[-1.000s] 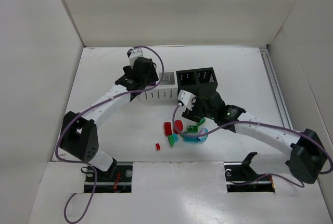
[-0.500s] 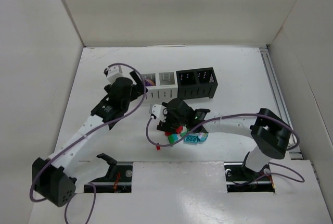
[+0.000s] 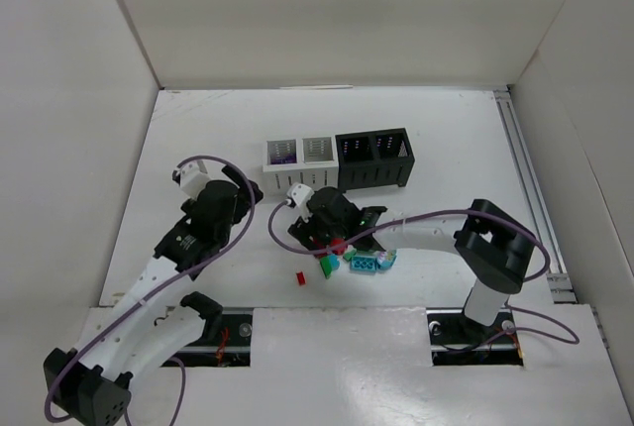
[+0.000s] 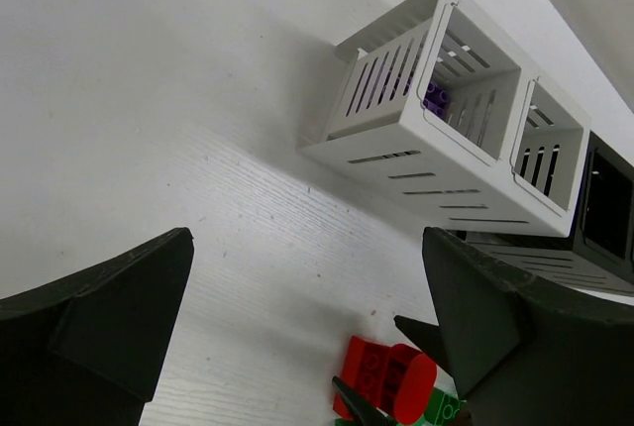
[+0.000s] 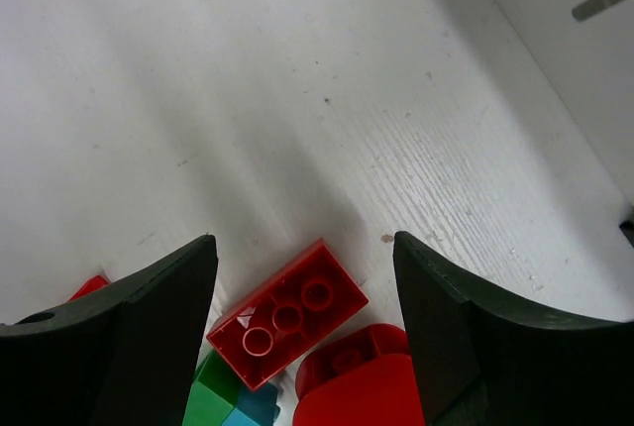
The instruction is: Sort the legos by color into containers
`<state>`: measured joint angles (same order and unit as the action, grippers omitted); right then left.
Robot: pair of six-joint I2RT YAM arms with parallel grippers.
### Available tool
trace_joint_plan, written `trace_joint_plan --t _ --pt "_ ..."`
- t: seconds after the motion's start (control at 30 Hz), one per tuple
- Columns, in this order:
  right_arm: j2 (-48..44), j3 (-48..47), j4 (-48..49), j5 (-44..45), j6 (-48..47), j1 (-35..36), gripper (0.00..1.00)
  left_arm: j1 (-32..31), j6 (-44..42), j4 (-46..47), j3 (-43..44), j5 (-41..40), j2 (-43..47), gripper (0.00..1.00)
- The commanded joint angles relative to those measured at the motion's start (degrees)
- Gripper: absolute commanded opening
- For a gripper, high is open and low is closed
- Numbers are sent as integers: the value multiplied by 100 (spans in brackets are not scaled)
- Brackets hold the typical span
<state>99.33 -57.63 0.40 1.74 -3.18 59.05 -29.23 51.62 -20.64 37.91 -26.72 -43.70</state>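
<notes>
White tabletop (image 3: 466,139) from above shows the left gripper (image 3: 250,191) pulled back from the 4 containers (image 3: 371,176) and the right gripper (image 3: 313,236) now down over the legos (image 3: 362,263); left wrist: jaws spread, empty, purple brick (image 4: 433,99) binned; right wrist: jaws wide astride 1 red brick (image 5: 287,314), likely next.

From above, the right tool (image 3: 329,236) covers much of the heap of small plastic bricks (image 3: 363,264); only a sliver of a rounded red plastic brick (image 3: 340,245) shows under it. The two black slotted bins (image 3: 376,174) are too dark inside to read. The right wrist view's lower edge cuts off a green plastic brick (image 5: 210,398). Purple plastic bricks (image 4: 434,99) in the end white slotted bin (image 4: 374,99) cannot be counted.
</notes>
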Motion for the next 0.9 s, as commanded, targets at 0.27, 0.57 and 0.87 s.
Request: trace_joint_plan --t 0.27,0.57,0.87 --pt "-10 129 -366 460 1065 37 73 -3 736 -370 -73 -571 362 100" --pt "298 67 -366 81 1118 89 55 -3 736 -317 -73 -571 362 100" --pt "-106 -249 -199 231 206 151 22 -3 789 -370 -240 -326 521 100"
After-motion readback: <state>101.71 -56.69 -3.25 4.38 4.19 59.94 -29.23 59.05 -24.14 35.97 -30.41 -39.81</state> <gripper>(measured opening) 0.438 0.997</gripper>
